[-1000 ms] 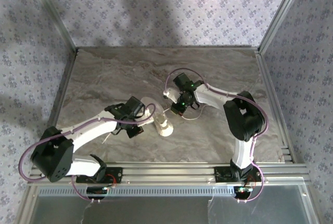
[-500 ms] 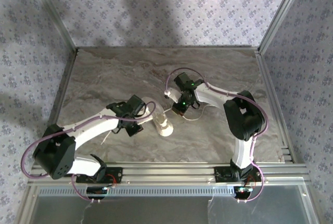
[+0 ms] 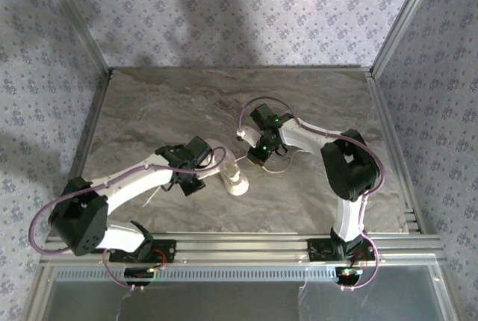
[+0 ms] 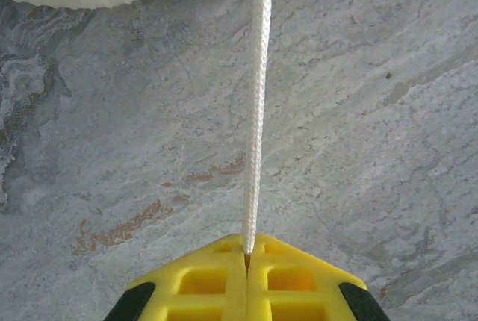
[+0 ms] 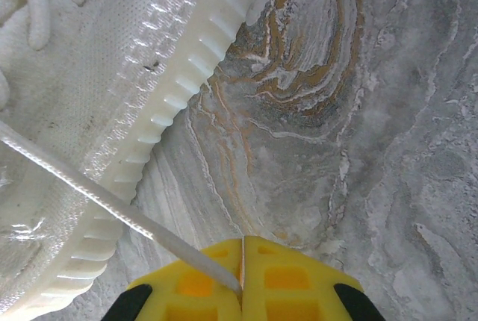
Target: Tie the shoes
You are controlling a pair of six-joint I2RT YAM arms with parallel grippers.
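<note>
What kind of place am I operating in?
Probably a staged robot test cell: floral-papered wall panels in metal framing box in a marble-look tabletop, and the arms are bolted to an aluminium rail.

The sneaker (image 5: 97, 112) has a cream upper of fine knit mesh cloth and a ribbed, slightly glossy rubbery sole. Its lace (image 4: 256, 112) is white braided cord. The table (image 4: 373, 127) looks like matt grey-brown marbled stone. Both the left gripper (image 4: 246, 257) and the right gripper (image 5: 243, 261) have smooth yellow moulded plastic fingers. The near rails (image 3: 246, 246) are brushed metal.
</note>
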